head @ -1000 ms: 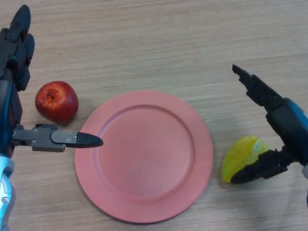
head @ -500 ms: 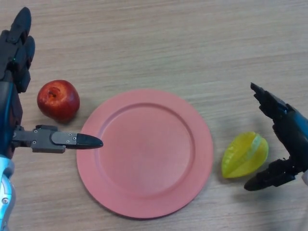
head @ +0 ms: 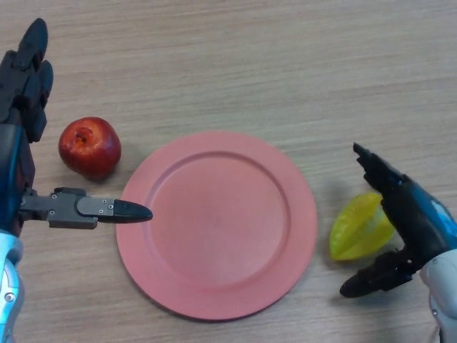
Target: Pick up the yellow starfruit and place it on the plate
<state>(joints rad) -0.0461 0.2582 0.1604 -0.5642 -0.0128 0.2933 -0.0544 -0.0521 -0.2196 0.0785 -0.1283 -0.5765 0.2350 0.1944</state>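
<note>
The yellow starfruit (head: 357, 229) lies on the wooden table just right of the pink plate (head: 216, 223). My right hand (head: 410, 218) is open around it: the fingers reach over its far right side and the thumb (head: 375, 279) lies on the table in front of it. I cannot tell if the hand touches the fruit. My left hand (head: 25, 136) is open at the left edge, its thumb (head: 107, 209) pointing at the plate's left rim.
A red apple (head: 90, 146) sits on the table left of the plate, between my left hand's fingers and thumb. Bare wooden table stretches across the far side.
My right hand has moved left and nearer, closing in over the starfruit from the right. The left hand has stayed still.
</note>
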